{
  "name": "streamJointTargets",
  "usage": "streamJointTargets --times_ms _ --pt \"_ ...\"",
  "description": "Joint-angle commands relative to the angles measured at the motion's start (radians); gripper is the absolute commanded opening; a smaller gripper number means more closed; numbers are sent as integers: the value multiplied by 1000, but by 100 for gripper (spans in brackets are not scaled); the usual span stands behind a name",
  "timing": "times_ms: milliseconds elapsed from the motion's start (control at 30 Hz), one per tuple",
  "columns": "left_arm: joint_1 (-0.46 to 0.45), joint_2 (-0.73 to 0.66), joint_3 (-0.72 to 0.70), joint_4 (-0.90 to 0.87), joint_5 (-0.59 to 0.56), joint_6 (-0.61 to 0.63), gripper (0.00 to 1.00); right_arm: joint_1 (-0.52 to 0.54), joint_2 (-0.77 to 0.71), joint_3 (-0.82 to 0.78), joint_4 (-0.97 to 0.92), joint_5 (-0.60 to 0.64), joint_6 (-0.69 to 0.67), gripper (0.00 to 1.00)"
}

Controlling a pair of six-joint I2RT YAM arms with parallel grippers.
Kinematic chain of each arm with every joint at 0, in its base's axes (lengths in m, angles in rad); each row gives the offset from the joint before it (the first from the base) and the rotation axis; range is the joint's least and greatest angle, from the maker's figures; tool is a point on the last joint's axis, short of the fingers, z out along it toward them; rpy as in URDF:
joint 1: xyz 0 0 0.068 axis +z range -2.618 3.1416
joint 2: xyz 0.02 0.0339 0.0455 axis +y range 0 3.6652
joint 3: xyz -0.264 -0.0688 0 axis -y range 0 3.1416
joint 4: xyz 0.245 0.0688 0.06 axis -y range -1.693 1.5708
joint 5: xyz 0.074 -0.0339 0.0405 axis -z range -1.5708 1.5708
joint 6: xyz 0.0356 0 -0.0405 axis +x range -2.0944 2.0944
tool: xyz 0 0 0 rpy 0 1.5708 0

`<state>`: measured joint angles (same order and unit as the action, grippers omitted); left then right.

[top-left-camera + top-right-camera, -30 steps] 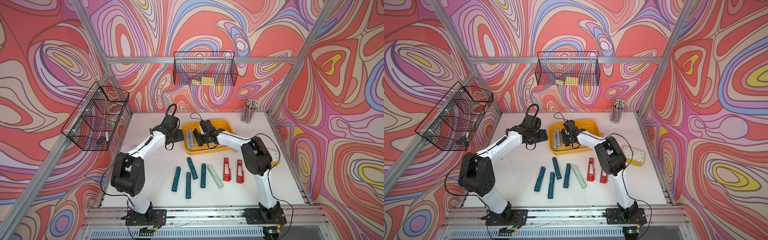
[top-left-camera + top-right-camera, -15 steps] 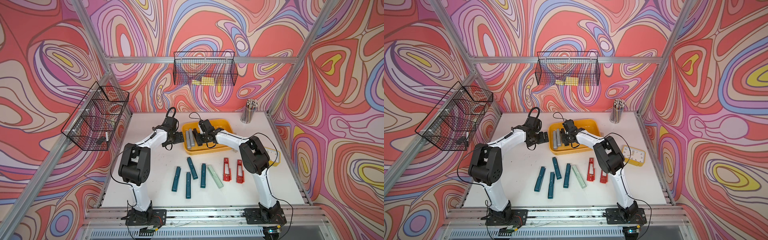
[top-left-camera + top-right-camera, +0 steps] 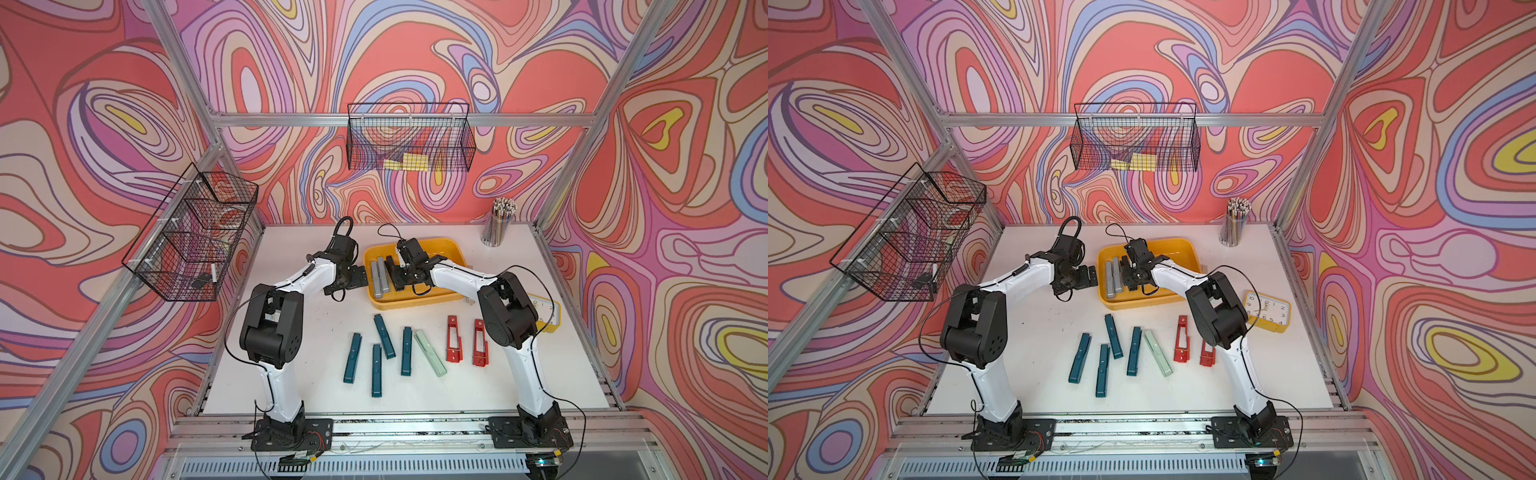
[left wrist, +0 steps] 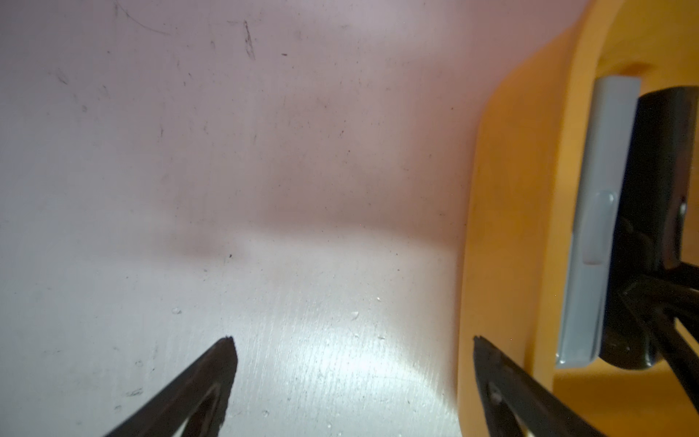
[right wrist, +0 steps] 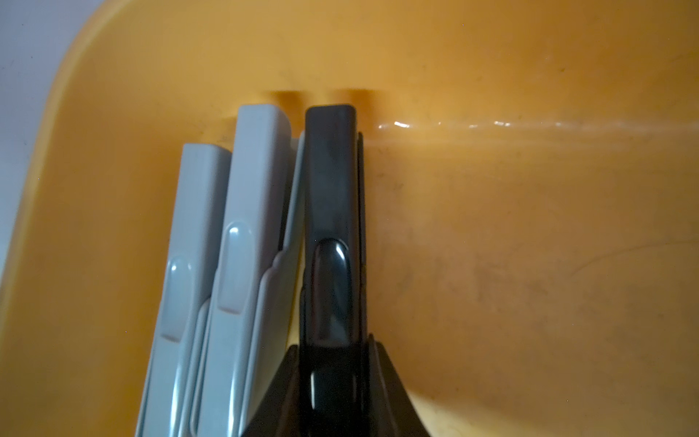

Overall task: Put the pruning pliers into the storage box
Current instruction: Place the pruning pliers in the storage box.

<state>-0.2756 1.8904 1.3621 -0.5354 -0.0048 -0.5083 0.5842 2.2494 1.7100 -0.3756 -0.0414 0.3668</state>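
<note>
Widened since a second ago, the left gripper (image 3: 360, 277) gapes open and empty just outside the storage box (image 3: 415, 301), its elbow drawn in, so that arm looks free for another pick. Inside the box, the right gripper (image 5: 334, 350) stays clamped on the black pruning pliers (image 5: 331, 181), laid against the grey pliers (image 5: 257, 170). Teal pliers (image 3: 384, 337), mint pliers (image 3: 430, 353) and red pliers (image 3: 454, 354) wait in front of the box.

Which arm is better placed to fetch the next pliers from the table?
Left, probably: the left tool is open and empty beside the storage box; the right tool grips the black pliers inside it.
</note>
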Motion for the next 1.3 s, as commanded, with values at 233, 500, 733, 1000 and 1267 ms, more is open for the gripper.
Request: streamJointTargets --times_ms 233,500,733,1000,1267 --pt "6 1 23 -27 -17 13 99 13 38 5 -27 23 -1 35" --pt "6 1 21 -29 -15 11 99 14 25 -7 -26 29 1 49" --pt "7 -3 23 -31 -18 10 99 14 -17 -33 -20 34 -2 54" --pt "7 -10 15 -32 -19 8 99 15 -110 -110 7 43 -16 59" --pt "6 -17 5 -31 -24 6 99 15 -187 -143 18 2 -19 60"
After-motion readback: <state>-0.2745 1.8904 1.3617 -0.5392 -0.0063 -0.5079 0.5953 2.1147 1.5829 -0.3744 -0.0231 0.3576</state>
